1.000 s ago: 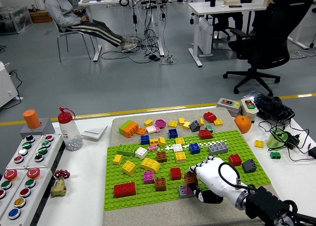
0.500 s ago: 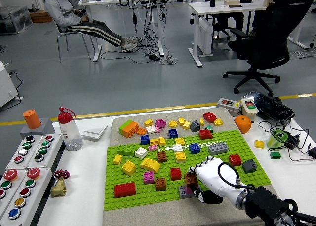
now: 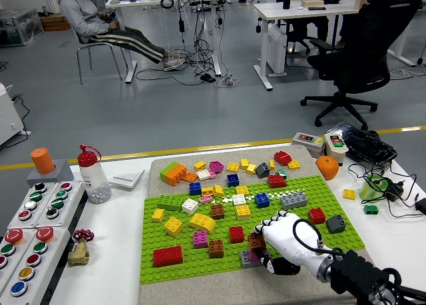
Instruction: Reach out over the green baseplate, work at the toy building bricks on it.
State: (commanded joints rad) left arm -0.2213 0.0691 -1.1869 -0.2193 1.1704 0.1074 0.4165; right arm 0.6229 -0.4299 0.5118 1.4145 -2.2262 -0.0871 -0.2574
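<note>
Now mid-grasp: right hand [image 3: 283, 242] curled down over brown brick [image 3: 257, 241], 5 o'clock on green baseplate [image 3: 166, 235]; actual hold unclear. Next, probably lifting straight up.

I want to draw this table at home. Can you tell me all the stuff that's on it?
green baseplate: one, green, middle of the table on a beige mat
toy bricks: many, red, yellow, blue, grey, brown, pink, white, orange, spread over the baseplate and the mat behind it
big red brick: one, red, near left corner of the baseplate
bottle: one, clear with red cap, left of the mat
button panels: two, grey with coloured buttons, far left
brass valve: one, red handle, beside the panels
orange fruit: one, orange, far right of the mat
small switch boxes: two, beige, behind the fruit
right hand: one, white, fingers curled at a brown brick on the baseplate's near edge
</note>
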